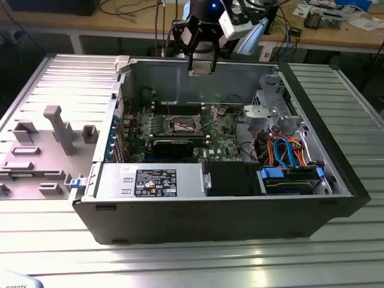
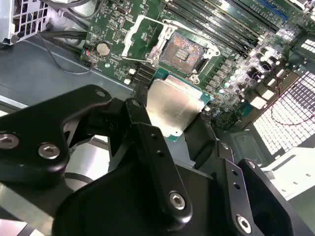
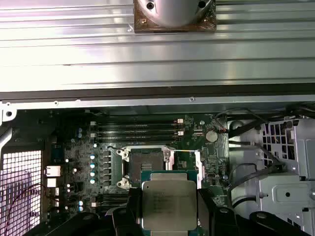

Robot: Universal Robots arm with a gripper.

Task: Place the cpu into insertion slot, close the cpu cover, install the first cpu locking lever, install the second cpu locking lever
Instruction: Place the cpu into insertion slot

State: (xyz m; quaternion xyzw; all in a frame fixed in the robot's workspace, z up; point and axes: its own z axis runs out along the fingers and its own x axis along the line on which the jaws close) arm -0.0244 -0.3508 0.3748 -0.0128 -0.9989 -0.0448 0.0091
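Basically nothing's ticked off yet: the gripper (image 3: 169, 212) has its fingers clamped on the cpu (image 3: 167, 200), hanging over the motherboard (image 3: 78, 164) just short of the empty insertion slot (image 3: 146, 166), the second wrist view has the cpu cover (image 2: 132, 37) flipped open, and the exterior view puts the arm high by the case (image 1: 210, 222) back wall.

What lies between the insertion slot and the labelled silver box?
In the exterior view, a long black card lies between insertion slot and labelled silver box.
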